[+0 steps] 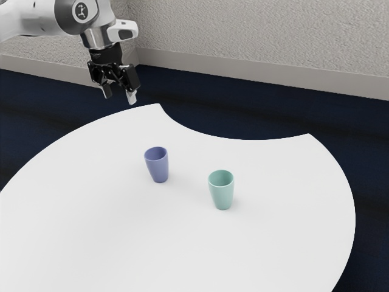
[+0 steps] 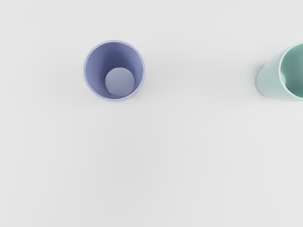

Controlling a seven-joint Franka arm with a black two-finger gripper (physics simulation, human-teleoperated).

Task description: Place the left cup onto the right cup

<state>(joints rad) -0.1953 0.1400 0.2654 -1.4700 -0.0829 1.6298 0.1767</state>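
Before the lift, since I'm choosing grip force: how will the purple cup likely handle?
The purple cup looks rigid and probably light: thin walls, empty inside. It tapers to a narrow base, so a nudge could tip it. Smooth walls may slip in the pincer.

Bright, soft, even light falls from above. In the exterior view the white table (image 1: 91,237) is nearly washed out, against a very dark navy floor (image 1: 255,109) and a textured light-grey wall (image 1: 273,30) across the upper frame. The purple cup (image 1: 157,164) and green cup (image 1: 220,189) cast only faint, smudged shadows at their bases. In the wrist view the table is a uniform pale grey-white, and the purple cup's inner wall is shaded darker than its base.
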